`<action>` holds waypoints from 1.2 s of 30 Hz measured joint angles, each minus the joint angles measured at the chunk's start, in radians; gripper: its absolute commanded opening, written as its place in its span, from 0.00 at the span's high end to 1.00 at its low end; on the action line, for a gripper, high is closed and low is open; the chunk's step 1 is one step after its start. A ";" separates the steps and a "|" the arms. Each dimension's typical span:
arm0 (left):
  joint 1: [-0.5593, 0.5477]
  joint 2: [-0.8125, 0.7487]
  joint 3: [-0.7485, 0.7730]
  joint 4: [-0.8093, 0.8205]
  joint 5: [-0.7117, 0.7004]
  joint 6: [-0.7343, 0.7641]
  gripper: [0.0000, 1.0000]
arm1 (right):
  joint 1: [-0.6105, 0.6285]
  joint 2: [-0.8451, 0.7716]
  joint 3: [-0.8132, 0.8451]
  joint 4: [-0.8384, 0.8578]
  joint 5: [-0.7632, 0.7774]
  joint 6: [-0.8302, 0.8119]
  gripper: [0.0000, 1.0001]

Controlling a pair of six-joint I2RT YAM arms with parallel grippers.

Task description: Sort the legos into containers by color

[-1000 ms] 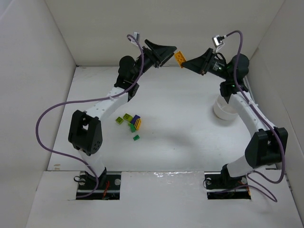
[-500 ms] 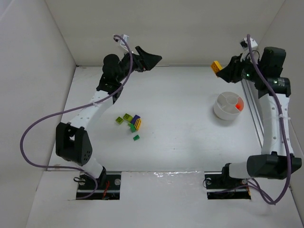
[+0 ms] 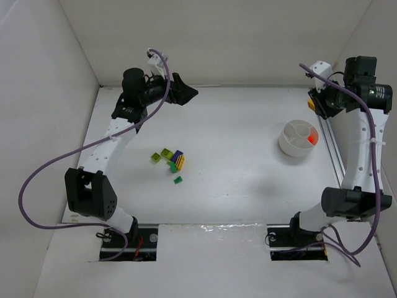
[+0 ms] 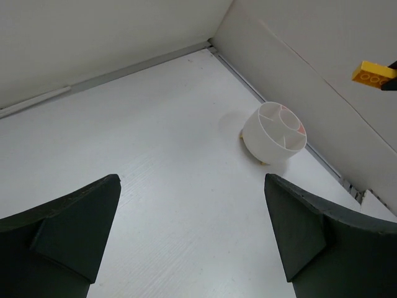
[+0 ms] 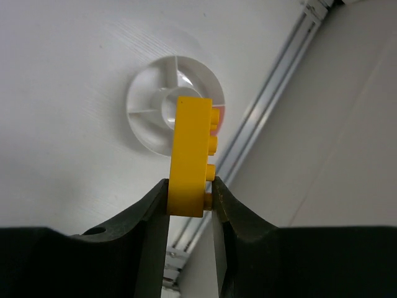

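My right gripper is shut on a yellow brick and holds it in the air above the white bowl. In the top view the right gripper is just behind the bowl, which has a red piece in one wedge. Loose legos lie mid-left on the table: lime green, a purple and yellow stack and a dark green one. My left gripper is open and empty at the back left. The left wrist view shows the bowl and the held brick.
White walls enclose the table on the left, back and right. A metal rail runs along the right wall beside the bowl and also shows in the right wrist view. Purple cables hang from both arms.
My right gripper has carried the yellow brick from the back centre rightward to over the bowl. My left gripper has drawn back to the left, open.
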 measured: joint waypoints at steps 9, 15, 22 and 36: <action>0.013 0.001 0.000 -0.002 0.089 -0.003 0.00 | 0.095 -0.065 -0.206 -0.040 0.212 -0.207 0.97; 0.040 0.011 -0.014 0.032 0.143 -0.048 0.00 | 0.178 -0.059 -0.251 -0.044 0.273 -0.247 0.95; 0.068 0.018 -0.021 0.039 0.177 -0.069 0.00 | 0.191 0.039 -0.286 -0.043 0.310 -0.299 0.92; 0.071 0.031 0.020 -0.143 0.058 0.016 0.00 | 0.191 0.138 -0.323 -0.041 0.404 -0.421 0.91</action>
